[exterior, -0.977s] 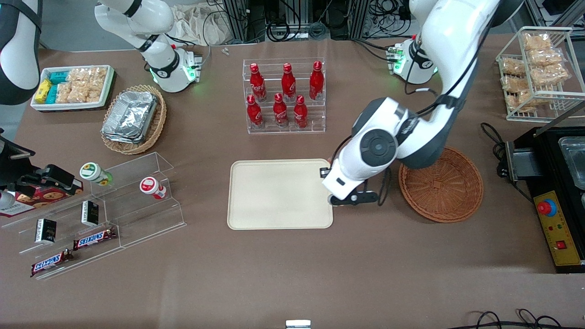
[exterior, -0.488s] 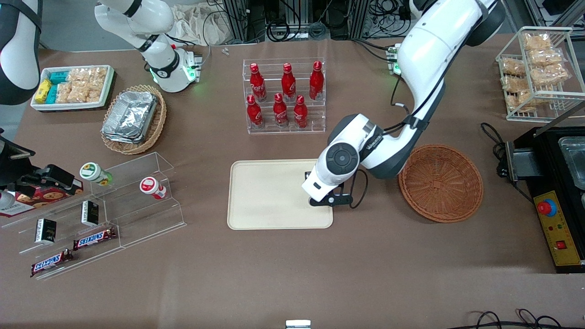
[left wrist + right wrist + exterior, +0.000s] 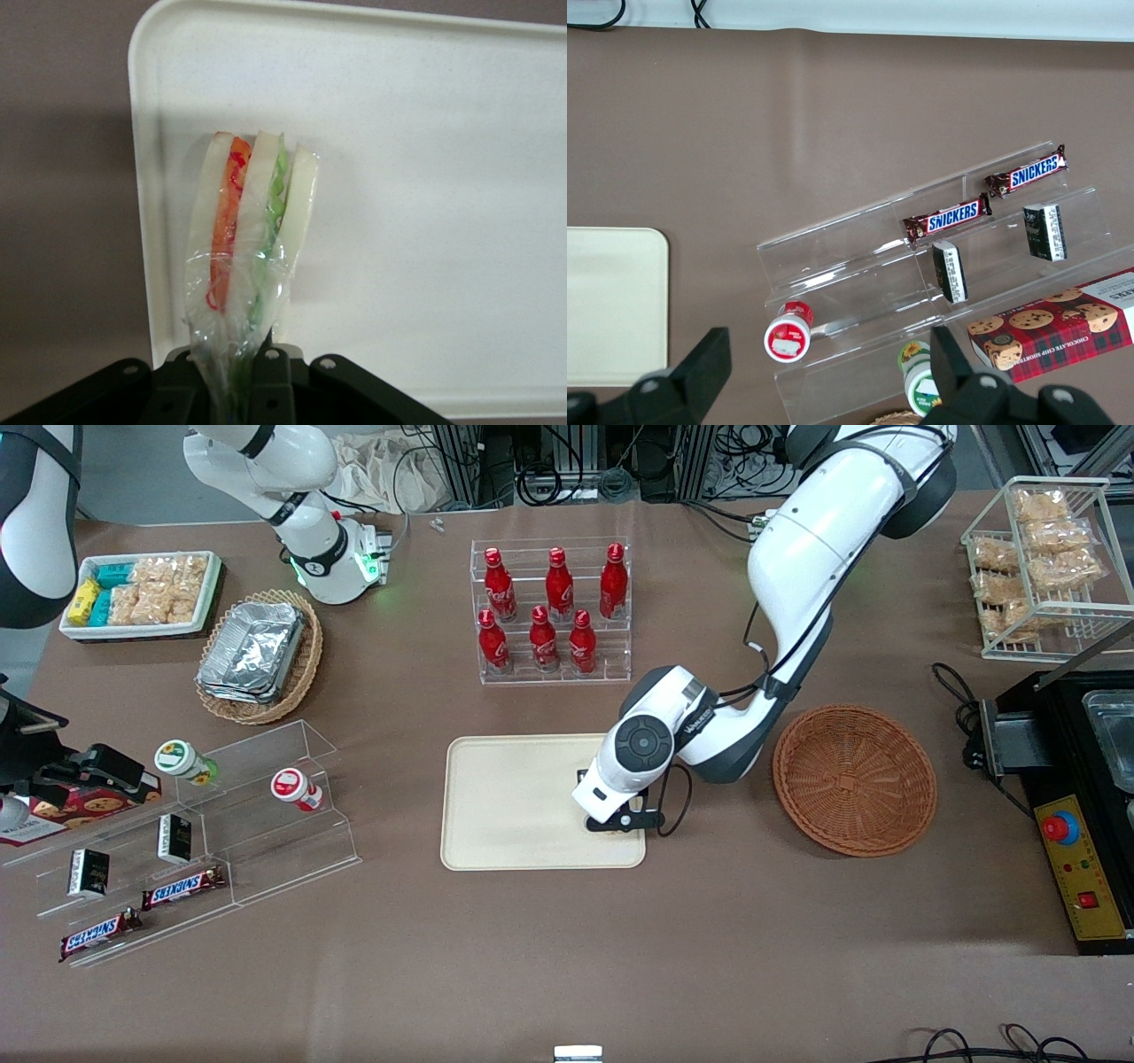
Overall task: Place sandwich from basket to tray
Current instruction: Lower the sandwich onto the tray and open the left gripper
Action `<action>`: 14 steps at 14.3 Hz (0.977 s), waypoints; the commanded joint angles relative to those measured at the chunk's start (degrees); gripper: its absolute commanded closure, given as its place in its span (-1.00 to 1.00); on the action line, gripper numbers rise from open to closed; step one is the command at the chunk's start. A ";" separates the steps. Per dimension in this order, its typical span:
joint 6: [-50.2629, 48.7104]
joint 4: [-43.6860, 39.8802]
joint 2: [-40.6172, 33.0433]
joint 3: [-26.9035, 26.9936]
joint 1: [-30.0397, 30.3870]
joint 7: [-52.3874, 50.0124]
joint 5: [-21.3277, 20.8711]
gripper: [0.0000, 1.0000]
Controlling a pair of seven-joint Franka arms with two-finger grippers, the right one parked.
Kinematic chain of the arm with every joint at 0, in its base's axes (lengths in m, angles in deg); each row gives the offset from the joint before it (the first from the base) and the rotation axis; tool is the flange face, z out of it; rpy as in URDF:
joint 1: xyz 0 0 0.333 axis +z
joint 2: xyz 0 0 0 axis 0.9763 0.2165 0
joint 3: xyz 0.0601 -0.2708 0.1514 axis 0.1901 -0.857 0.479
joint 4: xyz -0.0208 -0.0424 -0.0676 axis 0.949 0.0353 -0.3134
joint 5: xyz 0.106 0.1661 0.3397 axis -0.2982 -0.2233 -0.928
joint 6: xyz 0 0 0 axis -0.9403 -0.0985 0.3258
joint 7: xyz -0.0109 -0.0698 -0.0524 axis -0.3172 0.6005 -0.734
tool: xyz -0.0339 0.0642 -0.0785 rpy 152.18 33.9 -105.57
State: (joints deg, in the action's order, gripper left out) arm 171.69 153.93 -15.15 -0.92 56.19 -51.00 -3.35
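My left gripper point(image 3: 237, 372) is shut on the sandwich point(image 3: 248, 239), a clear-wrapped wedge of white bread with orange-red and green layers. It hangs just above the cream tray point(image 3: 425, 177), near the tray's rim. In the front view the gripper point(image 3: 616, 821) is over the tray point(image 3: 514, 806) at the end nearest the basket, and the arm's wrist hides the sandwich. The round brown wicker basket point(image 3: 855, 779) stands empty beside the tray, toward the working arm's end of the table.
A clear rack of red bottles point(image 3: 551, 611) stands farther from the front camera than the tray. An acrylic shelf with snack bars and cups point(image 3: 204, 841) lies toward the parked arm's end. A black appliance point(image 3: 1076, 797) and a wire rack of snack bags point(image 3: 1045, 567) flank the basket.
The left arm has carried the sandwich from the gap between basket and tray to over the tray, and it has come lower.
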 commanded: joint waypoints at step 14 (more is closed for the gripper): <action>-18.22 -0.95 -18.07 -0.05 7.67 0.32 -0.66 -0.99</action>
State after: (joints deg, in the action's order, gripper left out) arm 158.56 150.28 -26.44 -0.67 60.61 -51.70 -4.15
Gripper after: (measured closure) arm 0.000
